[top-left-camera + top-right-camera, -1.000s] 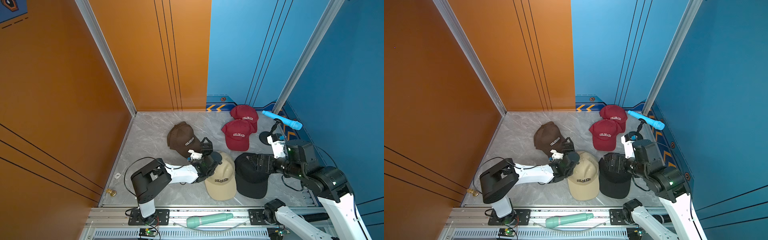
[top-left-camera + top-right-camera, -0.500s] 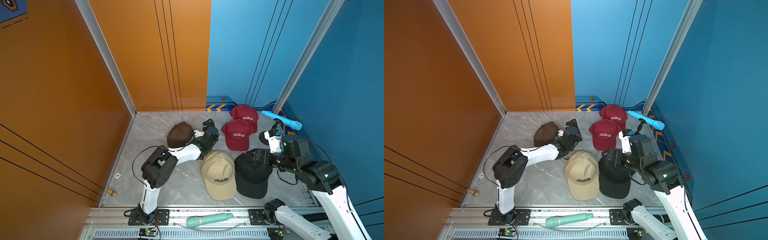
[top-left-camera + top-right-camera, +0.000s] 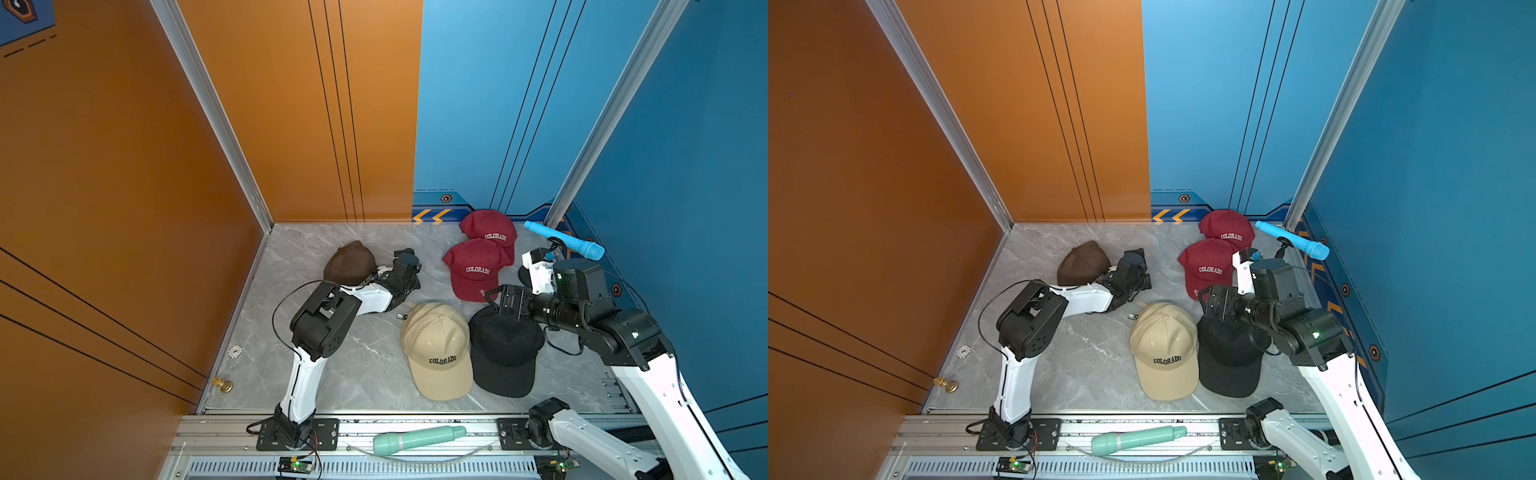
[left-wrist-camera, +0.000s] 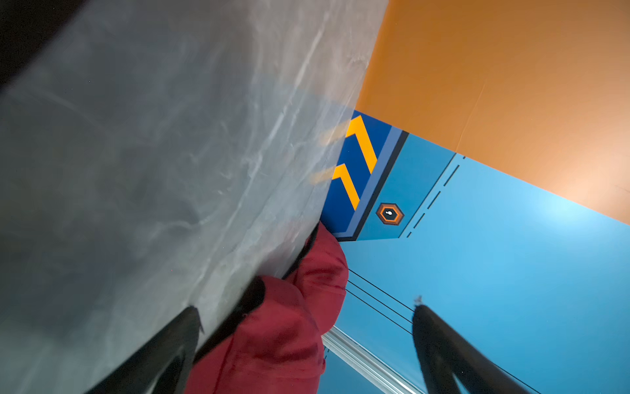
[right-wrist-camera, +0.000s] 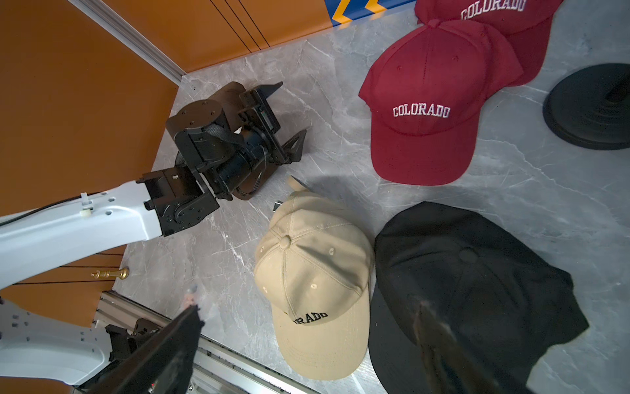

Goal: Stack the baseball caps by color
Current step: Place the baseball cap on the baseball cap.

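Observation:
A dark brown cap (image 3: 351, 262) sits at the back left of the grey floor. Two dark red "COLORADO" caps (image 3: 476, 266) (image 3: 490, 230) overlap at the back right. A beige cap (image 3: 436, 349) and a black cap (image 3: 505, 353) lie side by side in front. My left gripper (image 3: 415, 272) lies low beside the brown cap's right side, open and empty, facing the red caps (image 4: 283, 327). My right gripper (image 3: 492, 297) hovers open over the back of the black cap (image 5: 470, 273); nothing is between its fingers.
A blue toy microphone (image 3: 565, 245) rests on a black stand (image 5: 589, 105) in the back right corner. A green microphone (image 3: 415, 438) lies on the front rail. A gold chess piece (image 3: 222, 384) and a white disc (image 3: 235, 351) sit by the orange left wall.
My left gripper swung from between the brown and beige caps back to the brown cap's right side, leaving the beige cap uncovered. My right gripper drifted slightly toward the back.

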`<state>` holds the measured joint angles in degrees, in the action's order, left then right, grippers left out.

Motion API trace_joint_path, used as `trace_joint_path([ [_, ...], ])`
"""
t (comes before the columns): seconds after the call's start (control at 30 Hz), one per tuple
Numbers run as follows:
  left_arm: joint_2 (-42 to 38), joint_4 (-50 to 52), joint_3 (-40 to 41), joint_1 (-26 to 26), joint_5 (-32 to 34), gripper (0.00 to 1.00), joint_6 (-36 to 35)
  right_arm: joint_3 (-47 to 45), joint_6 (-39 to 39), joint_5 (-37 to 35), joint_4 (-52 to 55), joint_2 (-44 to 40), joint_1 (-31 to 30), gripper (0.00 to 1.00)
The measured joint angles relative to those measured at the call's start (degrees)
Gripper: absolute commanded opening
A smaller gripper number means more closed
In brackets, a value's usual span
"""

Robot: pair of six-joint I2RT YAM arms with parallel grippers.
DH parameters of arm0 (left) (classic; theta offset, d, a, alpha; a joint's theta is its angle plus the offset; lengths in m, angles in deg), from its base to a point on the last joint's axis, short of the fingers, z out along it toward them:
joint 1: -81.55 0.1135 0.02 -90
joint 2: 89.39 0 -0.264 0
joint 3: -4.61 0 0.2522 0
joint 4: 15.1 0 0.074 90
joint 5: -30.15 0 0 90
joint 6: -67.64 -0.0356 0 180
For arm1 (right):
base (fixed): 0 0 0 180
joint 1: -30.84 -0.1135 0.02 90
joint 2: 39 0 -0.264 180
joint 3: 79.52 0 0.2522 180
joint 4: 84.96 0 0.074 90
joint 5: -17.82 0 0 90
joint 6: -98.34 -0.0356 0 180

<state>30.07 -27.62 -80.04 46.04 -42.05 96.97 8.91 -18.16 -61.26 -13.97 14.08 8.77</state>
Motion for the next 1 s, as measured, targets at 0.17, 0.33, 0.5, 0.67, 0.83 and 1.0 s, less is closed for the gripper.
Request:
trace_joint_path([
  [0.17, -5.42, -1.36, 10.05, 3.08, -2.32, 0.98, -0.81, -0.02, -0.76, -0.02, -2.47, 2.36, -0.33, 1.00],
  [0.33, -13.14, -2.01, 18.91, 6.12, -4.37, 0.98, -2.08, -0.02, -1.38, -0.20, -5.03, 4.76, -1.73, 1.00],
  [0.5, -20.65, -2.54, 26.03, 8.90, -5.73, 0.98, -3.45, 0.00, -2.08, -0.68, -7.48, 7.74, -4.22, 1.00],
  [0.67, -25.38, -1.99, 31.43, 12.35, -7.43, 0.98, -5.07, 0.35, -2.12, -1.84, -9.42, 11.04, -6.69, 1.00],
  [0.83, -28.68, 0.00, 33.73, 16.61, -9.29, 0.98, -7.74, 1.53, -2.34, -3.19, -10.60, 13.53, -8.72, 1.00],
  [1.0, -32.28, 3.50, 33.68, 20.92, -10.62, 0.98, -12.07, 2.34, -2.75, -4.79, -11.43, 14.69, -10.95, 1.00],
])
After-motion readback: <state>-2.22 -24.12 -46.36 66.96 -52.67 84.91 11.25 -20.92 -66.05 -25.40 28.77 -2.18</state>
